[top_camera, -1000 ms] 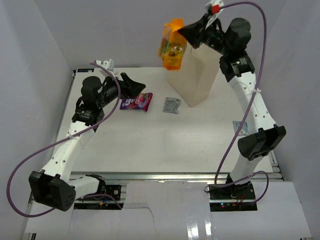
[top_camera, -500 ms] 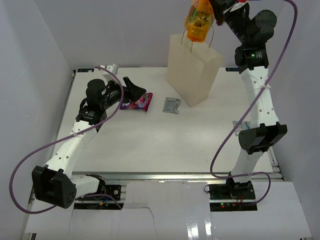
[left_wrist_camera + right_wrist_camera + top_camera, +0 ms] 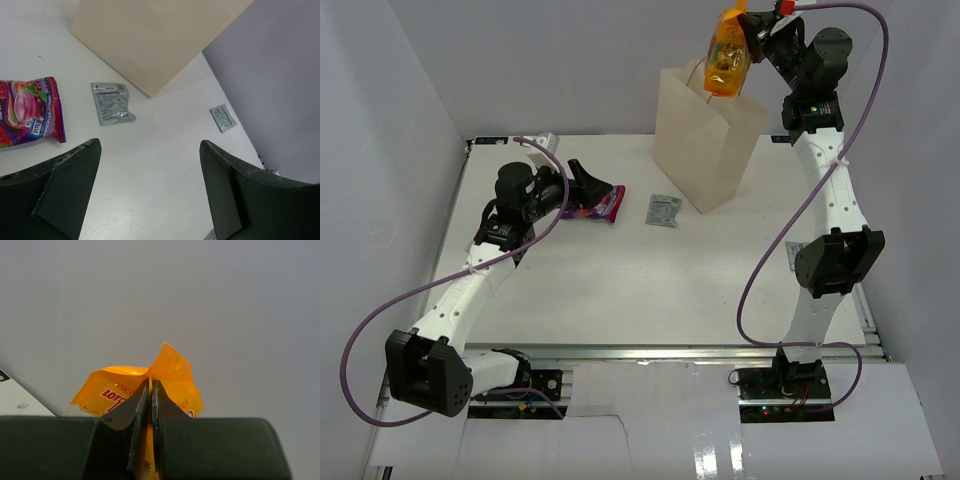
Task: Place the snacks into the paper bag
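Observation:
My right gripper (image 3: 748, 22) is shut on the orange packet (image 3: 728, 55) and holds it high above the open top of the cream paper bag (image 3: 705, 140); the right wrist view shows the packet (image 3: 125, 385) pinched between the jaws. My left gripper (image 3: 588, 178) is open, well above the purple-magenta packet (image 3: 595, 203), which lies at the left edge of the left wrist view (image 3: 27, 115). The silver-grey sachet (image 3: 662, 209) lies flat between that packet and the bag, also in the left wrist view (image 3: 111, 103). The teal-and-red and red packets are out of view.
A small pale blue-white sachet (image 3: 802, 254) lies near the right table edge by the right arm, also in the left wrist view (image 3: 223, 118). Grey walls enclose the table on the left, back and right.
My right gripper carried the orange packet from left of the bag up and rightward over the bag's mouth. My left gripper lowered over the purple-magenta packet.

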Robot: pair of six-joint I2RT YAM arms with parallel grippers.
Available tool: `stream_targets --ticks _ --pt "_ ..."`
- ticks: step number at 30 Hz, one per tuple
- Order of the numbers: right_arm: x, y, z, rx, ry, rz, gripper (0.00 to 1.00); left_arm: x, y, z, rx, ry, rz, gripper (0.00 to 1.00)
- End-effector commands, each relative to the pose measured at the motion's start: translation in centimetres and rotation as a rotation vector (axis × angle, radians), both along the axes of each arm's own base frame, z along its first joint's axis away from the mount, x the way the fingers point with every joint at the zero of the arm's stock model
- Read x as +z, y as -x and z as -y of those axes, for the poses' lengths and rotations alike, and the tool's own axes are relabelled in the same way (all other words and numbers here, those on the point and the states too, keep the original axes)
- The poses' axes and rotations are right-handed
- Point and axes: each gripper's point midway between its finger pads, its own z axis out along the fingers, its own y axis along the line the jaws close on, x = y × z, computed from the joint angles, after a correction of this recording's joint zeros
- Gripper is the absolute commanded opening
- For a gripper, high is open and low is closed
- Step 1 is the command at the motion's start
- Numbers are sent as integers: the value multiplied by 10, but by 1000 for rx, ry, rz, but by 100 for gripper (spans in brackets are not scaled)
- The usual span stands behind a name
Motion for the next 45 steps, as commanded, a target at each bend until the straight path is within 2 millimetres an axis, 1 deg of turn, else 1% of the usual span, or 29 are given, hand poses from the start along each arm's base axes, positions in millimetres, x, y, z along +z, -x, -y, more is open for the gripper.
stream_targets --ticks 1,3,4,7,11,14,16,18,19,23,28,29,31,32,34,37,39,40,43,45 --pt "104 68 13 -2 -59 316 8 5 2 -3 5 4 16 90" --pt "113 77 13 17 -68 328 8 4 2 -3 5 4 16 90" --pt "119 85 13 21 -72 342 8 3 2 -3 2 4 14 90" --pt "125 96 15 29 -81 348 8 1 1 -1 -5 7 10 90" --pt "126 98 22 14 -86 344 8 1 1 0 -11 8 10 90" --pt "131 103 29 16 -99 342 8 1 2 0 -11 8 10 90" --pt "135 111 29 27 -99 350 8 1 3 -1 -8 8 12 90" --pt "135 113 29 28 -96 351 8 0 4 -1 -7 11 10 90" --pt "133 111 31 23 -97 345 8 -1 4 -1 -9 12 9 90" --pt "119 101 31 31 -89 315 8 -1 5 -1 -12 12 5 90" --pt "84 71 23 57 -61 258 8 1 5 0 -16 13 7 90" --pt "74 59 23 54 -56 240 8 2 5 0 -16 12 8 90" --pt "70 52 22 50 -46 243 8 1 6 -1 -14 7 2 90" --pt "62 44 22 47 -43 230 8 1 7 -2 -11 8 3 90" --pt "57 39 22 41 -34 229 8 0 8 -3 -6 5 1 90" --pt "41 27 21 42 -29 206 8 -2 10 -4 -4 5 -4 90" --pt "32 24 19 57 -20 205 8 -2 10 -4 -4 5 -4 90" --pt "20 18 18 60 -16 182 8 -3 10 -4 -4 4 -7 90" --pt "4 12 16 71 -6 151 8 -4 10 -3 -6 0 -11 90" --pt "-1 13 14 87 -5 140 8 -5 9 -3 -8 -1 -12 90"
